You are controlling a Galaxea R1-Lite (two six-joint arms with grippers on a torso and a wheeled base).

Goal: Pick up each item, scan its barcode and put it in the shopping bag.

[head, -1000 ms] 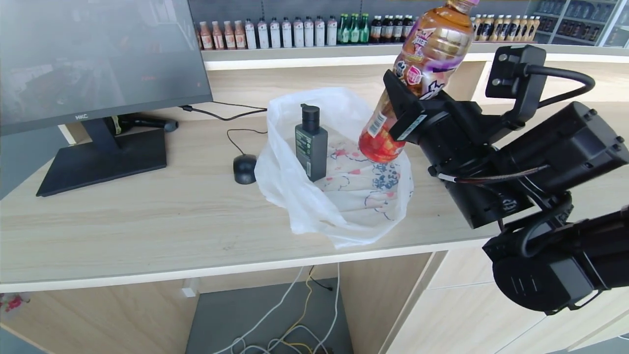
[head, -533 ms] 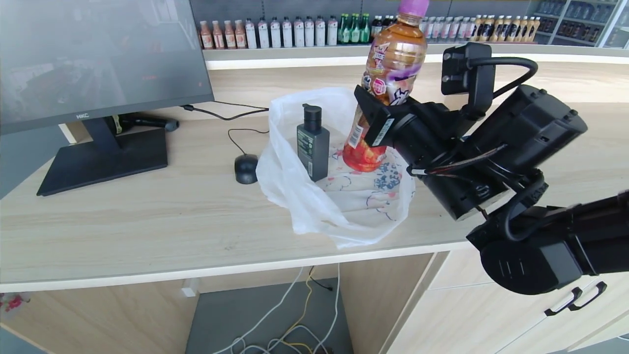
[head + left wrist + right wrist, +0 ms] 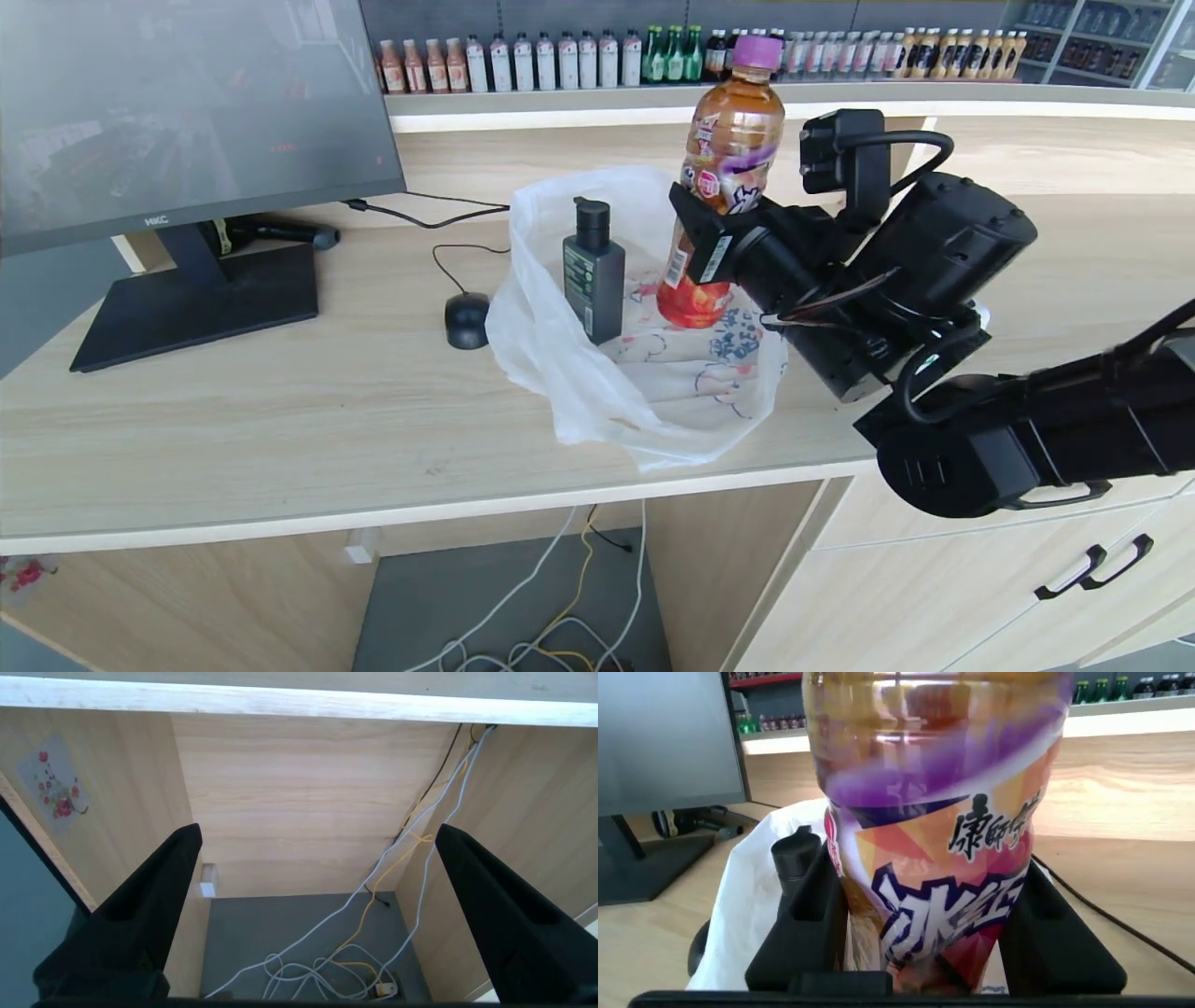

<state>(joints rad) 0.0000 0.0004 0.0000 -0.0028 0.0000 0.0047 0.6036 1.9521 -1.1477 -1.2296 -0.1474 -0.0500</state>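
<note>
- Spanning the view, the wooden tabletop (image 3: 280,420) has bare wood from the monitor (image 3: 187,103) base to its front edge.
- Shopping bag (image 3: 569,392): white plastic, mouth spread open, sitting near the front edge. It contains a dark pump bottle (image 3: 592,275), which is upright at the bag's left side.
- Right claw (image 3: 717,229): clamped across the lower label of the tea bottle (image 3: 724,159), one finger on each side.
- Left claw (image 3: 318,905): fingers wide apart and holding nothing, below the tabletop, facing loose cables.
- Tea bottle: clear plastic, amber liquid, purple cap, purple-and-orange label, white barcode strip facing the robot's left. It is near upright, with its base over the bag's mouth just right of the pump bottle. Contact with the bag floor cannot be told.
- Mouse (image 3: 465,319): black, just beside the bag's left wall.
</note>
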